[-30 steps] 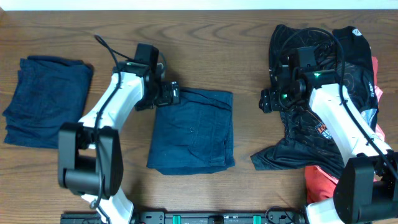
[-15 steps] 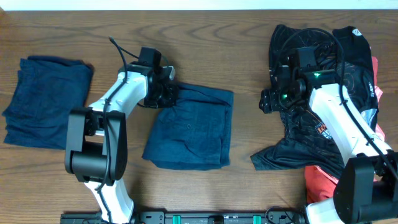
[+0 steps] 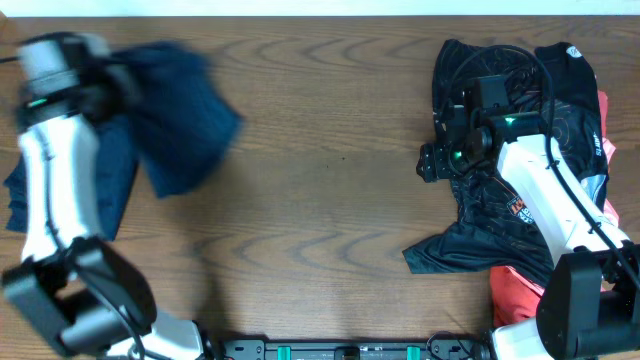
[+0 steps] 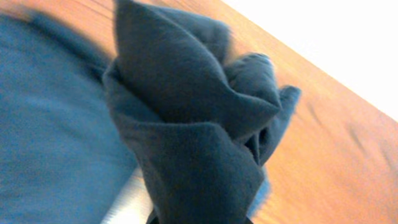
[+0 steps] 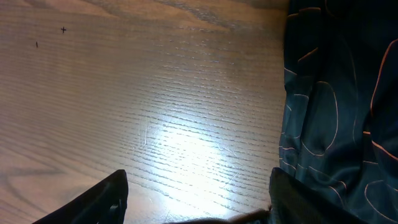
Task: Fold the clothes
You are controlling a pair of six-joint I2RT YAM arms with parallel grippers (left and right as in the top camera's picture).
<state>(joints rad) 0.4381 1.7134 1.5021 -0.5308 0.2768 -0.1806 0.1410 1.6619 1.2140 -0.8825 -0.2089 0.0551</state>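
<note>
Light: bright, even, from above.
Glare: white patch on brown wooden table, right wrist view.
Blur: navy blue cloth garment and white left arm motion-smeared.

The worktop is brown wood with darker wavy grain; in the right wrist view it looks paler, with a white glare. The jersey is black, crossed by thin orange contour lines, and it carries a small red and white print. Just below the jersey lies a coral-red piece. Far across the worktop from the jersey, the lifted garment is plain navy blue, and the stack near it has the same navy. The left arm and the right arm are white with black joints. The right pincer has black fingers, and a green light shines beside the jersey.
</note>
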